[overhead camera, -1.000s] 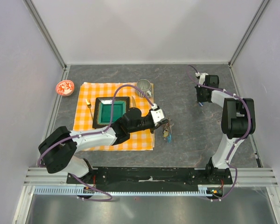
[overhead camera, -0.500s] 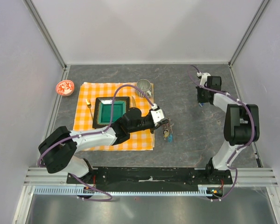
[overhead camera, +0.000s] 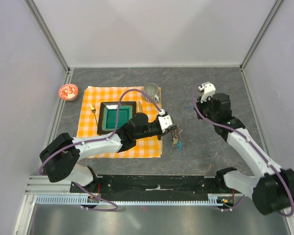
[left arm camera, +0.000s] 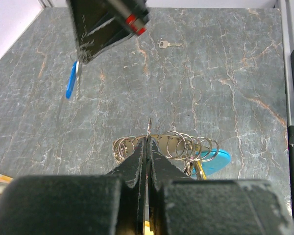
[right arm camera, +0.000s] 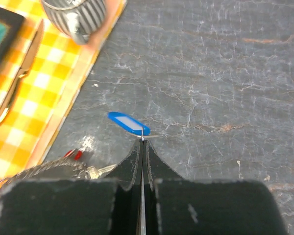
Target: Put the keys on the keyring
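My left gripper (overhead camera: 173,131) is shut on the keyring (left arm camera: 166,144), a bunch of thin metal rings held well above the table. Its cyan tag (left arm camera: 217,159) hangs at the right, with a yellow key beside it; the tag also shows in the top view (overhead camera: 178,144). My right gripper (overhead camera: 197,103) is shut on the small ring of a key with a blue tag (right arm camera: 129,123) and holds it off the table, right of and beyond the keyring. The blue tag also shows in the left wrist view (left arm camera: 71,81). A small bare metal key (left arm camera: 164,44) lies on the table farther off.
A yellow checked cloth (overhead camera: 88,142) carries a green tray (overhead camera: 116,117), a ribbed grey cup (overhead camera: 151,90) and a gold-handled knife (right arm camera: 17,78). A red and white dish (overhead camera: 67,91) sits at the far left. Walls stand at the left, right and back.
My right arm has swung from the far right toward the middle, carrying the blue-tagged key off the table. The left gripper and the keyring have stayed put.
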